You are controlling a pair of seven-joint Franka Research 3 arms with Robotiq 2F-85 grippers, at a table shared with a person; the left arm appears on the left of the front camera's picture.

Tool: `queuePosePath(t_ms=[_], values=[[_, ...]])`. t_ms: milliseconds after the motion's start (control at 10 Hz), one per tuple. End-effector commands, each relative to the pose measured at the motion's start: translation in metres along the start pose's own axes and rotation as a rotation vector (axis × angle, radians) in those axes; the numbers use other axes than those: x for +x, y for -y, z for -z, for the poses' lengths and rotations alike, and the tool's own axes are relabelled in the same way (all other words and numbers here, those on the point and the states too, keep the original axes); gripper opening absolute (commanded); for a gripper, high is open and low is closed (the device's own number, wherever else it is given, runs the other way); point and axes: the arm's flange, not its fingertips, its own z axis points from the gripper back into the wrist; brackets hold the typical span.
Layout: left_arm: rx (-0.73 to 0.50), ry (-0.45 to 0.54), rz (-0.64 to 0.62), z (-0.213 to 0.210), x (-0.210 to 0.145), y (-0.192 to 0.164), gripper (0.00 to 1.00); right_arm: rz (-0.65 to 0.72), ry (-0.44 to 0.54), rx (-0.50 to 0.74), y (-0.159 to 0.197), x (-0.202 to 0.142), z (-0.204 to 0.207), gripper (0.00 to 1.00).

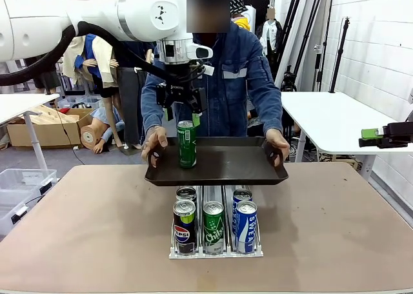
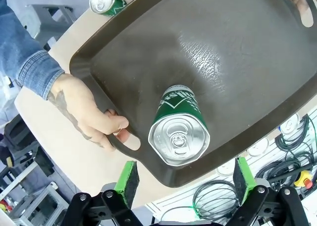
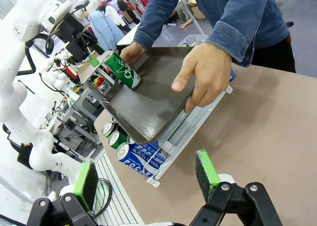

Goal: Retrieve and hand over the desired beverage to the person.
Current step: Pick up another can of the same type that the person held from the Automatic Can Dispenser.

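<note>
Green cylindrical can [image 1: 187,144] upright on dark matte tray [image 1: 239,162] — left claw [image 2: 185,180], right claw [image 3: 147,179] spread, empty.

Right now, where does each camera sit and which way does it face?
Front view: fixed on the robot's side, facing across the table at the person holding the tray; its left hand hangs open above the green can.
Left wrist view: on the left wrist, looking down through its open hand at that can.
Right wrist view: on the right wrist, facing over its open right hand toward tray and person.
Shared: all show the can on the tray.
</note>
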Motion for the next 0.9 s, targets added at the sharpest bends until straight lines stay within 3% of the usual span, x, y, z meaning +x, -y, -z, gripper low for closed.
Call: queuePosePath(t_ms=[0,800], values=[[-0.003,0.010,-0.010,-0.0036,-0.0007,0.0006,1.00,0.003,-0.005,0.004,-0.0009,-0.0005,-0.0009,1.00],[0.000,0.000,0.000,0.0000,0.0000,0.0000,1.00,0.003,-0.005,0.004,-0.0009,-0.0005,-0.0009,1.00]])
